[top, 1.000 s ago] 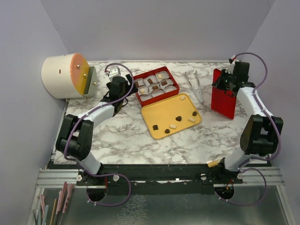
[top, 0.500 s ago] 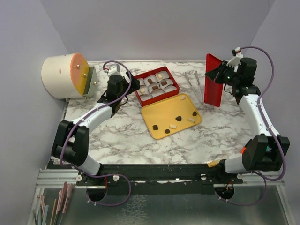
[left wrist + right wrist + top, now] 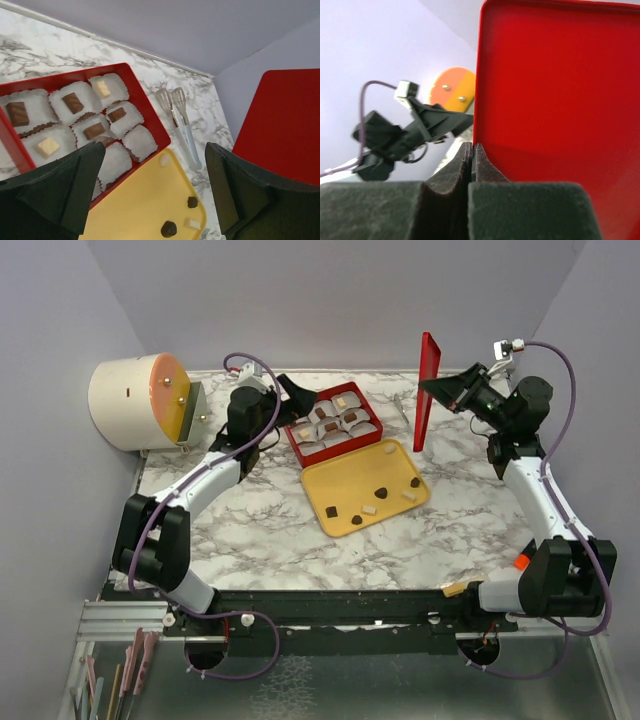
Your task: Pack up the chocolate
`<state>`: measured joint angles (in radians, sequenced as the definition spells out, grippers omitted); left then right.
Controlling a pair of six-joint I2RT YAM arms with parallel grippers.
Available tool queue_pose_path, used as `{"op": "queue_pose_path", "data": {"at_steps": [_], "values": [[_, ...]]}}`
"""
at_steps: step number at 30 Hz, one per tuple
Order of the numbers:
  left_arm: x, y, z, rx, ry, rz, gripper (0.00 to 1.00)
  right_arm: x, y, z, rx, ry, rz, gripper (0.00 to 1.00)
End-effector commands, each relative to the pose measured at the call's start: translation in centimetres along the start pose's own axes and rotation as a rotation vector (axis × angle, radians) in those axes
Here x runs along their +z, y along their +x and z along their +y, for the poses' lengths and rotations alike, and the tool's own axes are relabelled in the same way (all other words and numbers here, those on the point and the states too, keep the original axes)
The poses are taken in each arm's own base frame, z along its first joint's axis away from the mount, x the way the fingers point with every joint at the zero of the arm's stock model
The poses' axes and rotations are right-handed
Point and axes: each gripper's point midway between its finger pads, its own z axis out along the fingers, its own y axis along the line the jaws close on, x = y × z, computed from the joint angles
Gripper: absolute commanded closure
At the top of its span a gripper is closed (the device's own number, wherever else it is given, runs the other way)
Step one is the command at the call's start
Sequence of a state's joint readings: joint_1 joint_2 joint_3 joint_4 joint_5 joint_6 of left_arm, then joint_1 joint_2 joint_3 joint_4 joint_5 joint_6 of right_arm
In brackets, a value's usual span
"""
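A red box (image 3: 296, 444) holds white paper cups with brown and cream chocolate (image 3: 350, 400). Loose chocolate pieces (image 3: 381, 491) lie on the yellow tray (image 3: 345, 482). My left gripper (image 3: 298, 397) is open and empty at the box's far left corner. In the left wrist view (image 3: 152, 150) it looks over the box (image 3: 150, 116), the cupped chocolate (image 3: 73, 102) and loose pieces (image 3: 169, 229) on the tray (image 3: 135, 210). My right gripper (image 3: 443, 389) is shut on the red lid (image 3: 427, 390), held upright in the air. The right wrist view shows the jaws (image 3: 472, 150) pinching the lid's (image 3: 560, 100) edge.
White tongs (image 3: 180, 125) lie right of the box, partly behind the lid in the top view (image 3: 400, 406). A white cylinder with an orange face (image 3: 135, 400) stands at the far left. Purple walls close in the table (image 3: 280, 530) on three sides.
My right arm has lifted the red lid off the table at the right and carried it left and up. My left gripper has swung right toward the box.
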<state>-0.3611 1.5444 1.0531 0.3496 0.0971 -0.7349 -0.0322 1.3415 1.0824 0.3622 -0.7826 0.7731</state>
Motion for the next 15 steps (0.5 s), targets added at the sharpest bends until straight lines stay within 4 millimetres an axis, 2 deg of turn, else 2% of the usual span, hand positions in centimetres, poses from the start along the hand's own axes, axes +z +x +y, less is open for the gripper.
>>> {"op": "queue_pose_path", "data": {"at_steps": [1, 5, 8, 13, 15], "values": [[0.8, 0.0, -3.0, -0.050, 0.139, 0.025, 0.08, -0.7, -1.7, 7.0, -0.008, -0.277, -0.064, 1.00], [1.4, 0.6, -3.8, -0.085, 0.196, 0.047, 0.08, -1.0, -2.2, 8.9, 0.048, -0.395, -0.104, 1.00], [1.8, 0.8, -4.4, -0.104, 0.242, 0.055, 0.08, -1.3, -2.0, 11.1, 0.084, -0.520, -0.127, 1.00], [2.4, 0.7, -5.7, -0.146, 0.334, 0.060, 0.08, -1.9, -1.9, 12.6, 0.201, -0.710, -0.168, 1.00], [2.6, 0.4, -6.2, -0.184, 0.377, 0.055, 0.08, -1.8, -1.6, 12.5, 0.258, -0.759, -0.170, 1.00]]}}
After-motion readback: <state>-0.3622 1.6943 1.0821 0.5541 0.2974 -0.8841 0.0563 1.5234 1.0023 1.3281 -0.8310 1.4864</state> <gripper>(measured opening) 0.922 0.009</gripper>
